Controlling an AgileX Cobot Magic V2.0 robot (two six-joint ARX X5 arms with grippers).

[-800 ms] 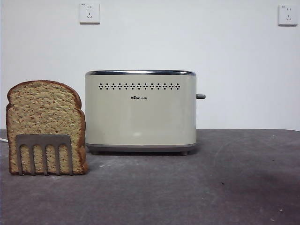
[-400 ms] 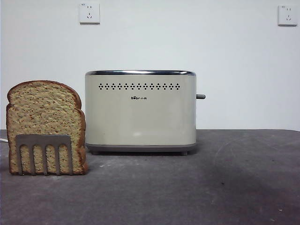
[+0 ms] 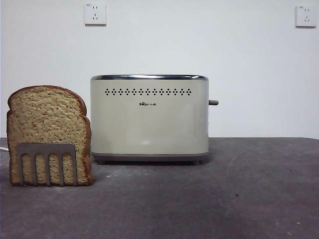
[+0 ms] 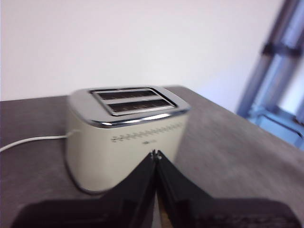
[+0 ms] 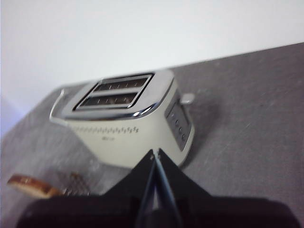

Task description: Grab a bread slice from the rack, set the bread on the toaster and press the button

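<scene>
Slice of bread (image 3: pixel 48 130) upright in the rack (image 3: pixel 47 163) beside the toaster (image 3: pixel 149 118), button (image 3: pixel 213 102) on its far end, left gripper (image 4: pixel 155 153) and right gripper (image 5: pixel 154 152) aloft, jaws together, holding nothing.

The slice of bread (image 3: pixel 48 127) stands upright in the rack (image 3: pixel 46 163), brown and speckled with a darker crust and rounded top; the low grey rack's rounded prongs cover its lower front. The toaster (image 3: pixel 149 118), boxy cream with a chrome rim and two empty slots, sits ahead of the left gripper (image 4: pixel 156 155) and right gripper (image 5: pixel 155 153). The button (image 3: pixel 213 102), a small grey knob, juts from its narrow end.
</scene>
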